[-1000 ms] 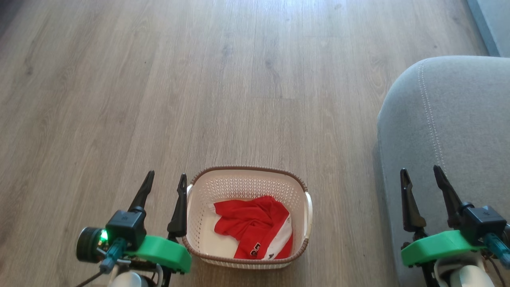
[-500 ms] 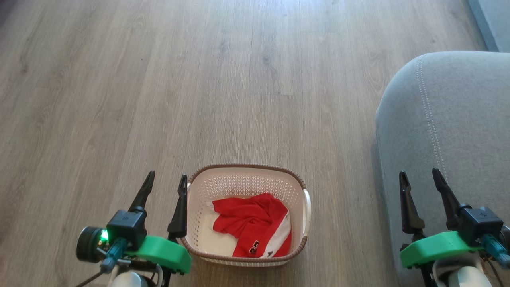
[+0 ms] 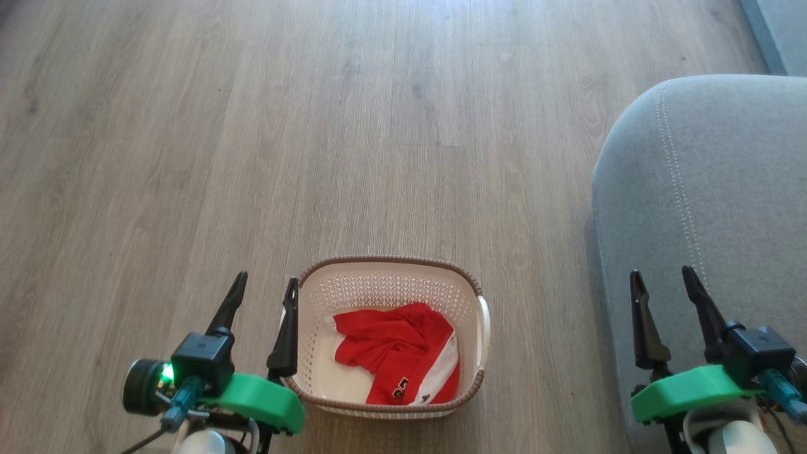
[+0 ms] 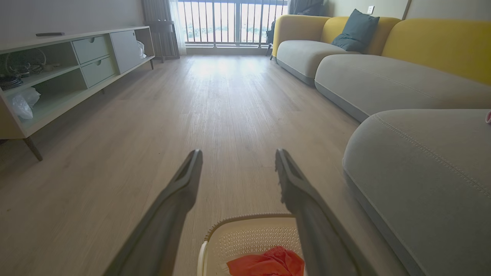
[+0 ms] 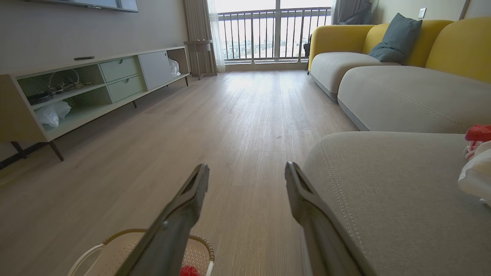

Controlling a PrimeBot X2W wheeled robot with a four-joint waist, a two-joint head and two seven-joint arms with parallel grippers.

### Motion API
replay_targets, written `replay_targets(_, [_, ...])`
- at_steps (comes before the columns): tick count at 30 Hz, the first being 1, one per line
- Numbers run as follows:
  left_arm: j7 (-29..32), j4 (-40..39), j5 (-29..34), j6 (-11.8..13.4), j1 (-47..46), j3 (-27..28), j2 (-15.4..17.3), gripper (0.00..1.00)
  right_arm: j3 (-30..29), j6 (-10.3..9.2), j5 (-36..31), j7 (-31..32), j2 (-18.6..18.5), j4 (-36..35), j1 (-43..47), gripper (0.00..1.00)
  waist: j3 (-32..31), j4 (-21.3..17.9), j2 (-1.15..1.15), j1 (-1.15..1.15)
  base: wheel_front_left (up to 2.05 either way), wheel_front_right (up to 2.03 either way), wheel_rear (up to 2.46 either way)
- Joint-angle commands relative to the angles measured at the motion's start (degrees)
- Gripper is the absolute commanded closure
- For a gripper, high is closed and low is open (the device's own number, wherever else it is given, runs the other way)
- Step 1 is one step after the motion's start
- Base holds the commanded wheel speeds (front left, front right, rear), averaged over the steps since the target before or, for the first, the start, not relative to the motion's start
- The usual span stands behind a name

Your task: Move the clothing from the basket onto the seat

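Note:
The cream basket (image 3: pixel 386 272) with a brown rim stands on the wood floor in front of me, and red and white clothing (image 3: pixel 397 353) lies crumpled inside it. My left gripper (image 3: pixel 266 282) hangs open just left of the basket, its inner finger over the left rim. Over the grey seat (image 3: pixel 719 183) at the right, my right gripper (image 3: pixel 662 276) is open and empty. The left wrist view shows the basket (image 4: pixel 245 234) and clothing (image 4: pixel 268 262) below the open fingers. More red and white clothing (image 5: pixel 475 161) lies on the seat (image 5: pixel 383 199) at the right wrist view's edge.
A long low cabinet (image 4: pixel 57 76) with drawers and shelves runs along the left wall. Grey sofa sections with yellow backs (image 4: pixel 429 42) and a dark cushion (image 4: pixel 355 28) stretch toward a balcony railing (image 4: pixel 230 19). Open wood floor (image 3: pixel 315 126) lies ahead.
The whole head view has shifted slightly, so the basket and seat sit a little higher and leftward; that is camera motion. Both grippers stay open.

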Motion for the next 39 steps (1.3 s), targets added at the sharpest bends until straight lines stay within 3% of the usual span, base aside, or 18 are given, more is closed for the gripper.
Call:
replay_targets(1, [-0.5, -1.7, 0.0, -0.3, -2.5, 1.8, -0.2, 0.00, 1.5, -0.01, 0.2, -0.4, -0.3, -1.6, -2.8, 0.00, 0.0, -0.1, 0.00, 0.00, 0.00, 0.00, 0.00])
replay_targets(13, [-0.5, -0.8, -1.0, -1.9, -3.5, 1.0, -0.2, 0.00, 1.3, -0.01, -0.3, -0.4, -0.3, -0.8, -3.7, 0.00, 3.6, -1.9, 0.00, 0.00, 0.00, 0.00, 0.00])
replay_targets(23, [-0.5, 5.3, 3.8, -8.1, -10.5, -1.5, -0.1, 0.00, 1.2, -0.01, -1.3, -0.4, -0.3, -1.4, -7.6, 0.00, 18.6, -6.3, 0.00, 0.00, 0.00, 0.00, 0.00])
replay_targets(28, [-0.5, 9.2, 7.2, -9.6, -16.5, -3.7, 2.6, 0.00, 1.1, -0.01, -0.7, -0.4, -0.3, -2.2, -9.5, 0.00, 27.6, -9.1, 0.00, 0.00, 0.00, 0.00, 0.00])
replay_targets(39, [-0.5, 22.1, 10.5, -10.5, -30.9, -11.7, 12.2, 0.00, 1.9, -0.01, 4.2, -0.4, -0.3, -5.0, -11.6, 0.00, 42.8, -16.2, 0.00, 0.00, 0.00, 0.00, 0.00])
